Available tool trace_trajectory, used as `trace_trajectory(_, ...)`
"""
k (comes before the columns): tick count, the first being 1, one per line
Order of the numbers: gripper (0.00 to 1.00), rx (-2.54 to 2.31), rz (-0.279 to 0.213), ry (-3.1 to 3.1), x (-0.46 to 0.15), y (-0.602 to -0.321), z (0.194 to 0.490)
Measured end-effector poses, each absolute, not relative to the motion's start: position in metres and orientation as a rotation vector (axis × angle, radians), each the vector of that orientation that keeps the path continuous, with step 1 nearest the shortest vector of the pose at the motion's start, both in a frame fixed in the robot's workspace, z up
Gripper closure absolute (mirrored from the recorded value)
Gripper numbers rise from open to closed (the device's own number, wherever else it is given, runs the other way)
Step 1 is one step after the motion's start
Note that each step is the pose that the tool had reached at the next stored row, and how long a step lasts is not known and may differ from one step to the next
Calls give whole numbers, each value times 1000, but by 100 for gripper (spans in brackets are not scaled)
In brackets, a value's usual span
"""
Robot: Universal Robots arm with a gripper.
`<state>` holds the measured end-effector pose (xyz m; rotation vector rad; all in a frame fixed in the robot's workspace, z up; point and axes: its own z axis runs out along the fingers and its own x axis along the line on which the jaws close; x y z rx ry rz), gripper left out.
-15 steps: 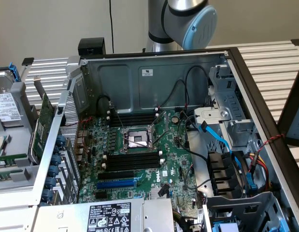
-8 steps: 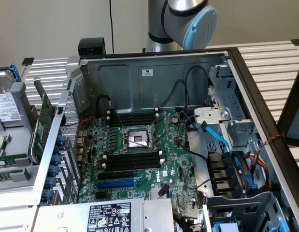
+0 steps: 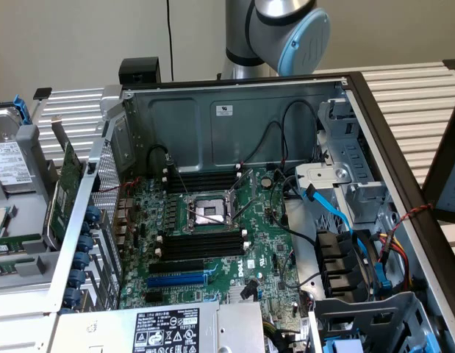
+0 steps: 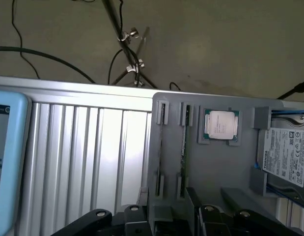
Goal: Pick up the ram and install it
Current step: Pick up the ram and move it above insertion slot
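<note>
In the wrist view I see the ram [image 4: 182, 147] only edge-on, so both its flat faces are hidden from me. That view's edge cuts off my jaws and the hard drive [image 4: 288, 157]. In the exterior view the arm [image 3: 282, 29] runs out past the top edge.

Inside the open grey metal computer case [image 3: 198, 118], free room is left above the long black memory slots [image 3: 201, 241]. Toward the exterior view's right, passage is crowded by loose black cables [image 3: 295, 235], a flat blue cable [image 3: 331, 209] and a grey metal drive cage [image 3: 345, 147]. On the grey plastic holder tray [image 4: 225, 167], the thin green ram stick [image 4: 182, 147] is hemmed by raised grey clips [image 4: 186, 114]. A square silver processor chip [image 4: 221, 124] lies just beside it, with a labelled silver hard drive [image 4: 287, 157] beyond.
</note>
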<state>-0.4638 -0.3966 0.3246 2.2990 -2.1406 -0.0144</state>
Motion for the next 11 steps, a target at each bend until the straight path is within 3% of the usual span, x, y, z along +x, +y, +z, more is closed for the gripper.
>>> trace_trajectory(11,58,2323,-14,-2115,-464,-394,305)
